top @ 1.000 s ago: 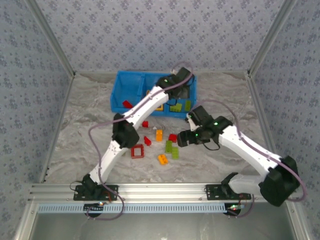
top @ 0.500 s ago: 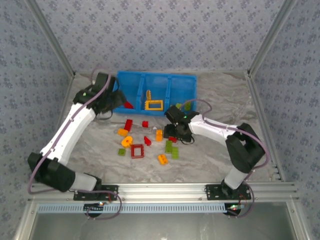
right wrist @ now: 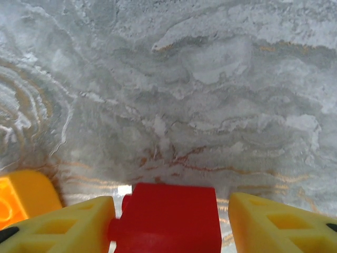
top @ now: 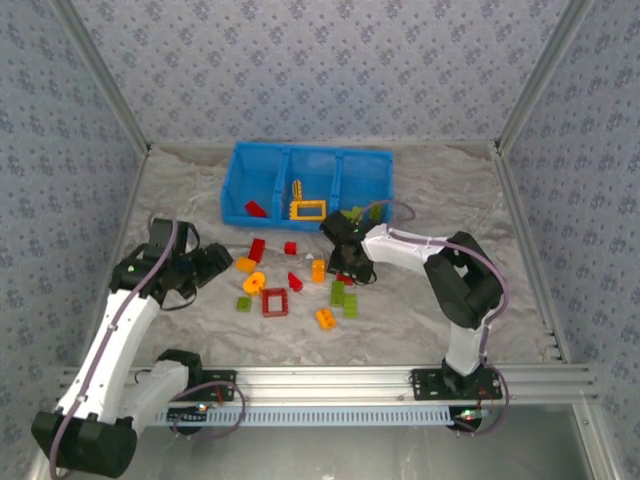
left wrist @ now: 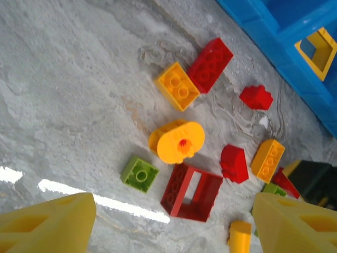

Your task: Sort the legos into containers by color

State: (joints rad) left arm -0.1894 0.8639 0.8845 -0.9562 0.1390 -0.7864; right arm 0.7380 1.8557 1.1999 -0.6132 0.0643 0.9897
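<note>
Grey marbled table carries the blue bin at its far centre. Its 3 compartments hold, from left to right, a red brick, a yellow frame and green pieces. Loose legos lie scattered just near of it. The left gripper hangs at the left, fingers spread wide and gripping nothing. The right gripper straddles a small red brick, fingers close beside it with a thin gap at 1.
</note>
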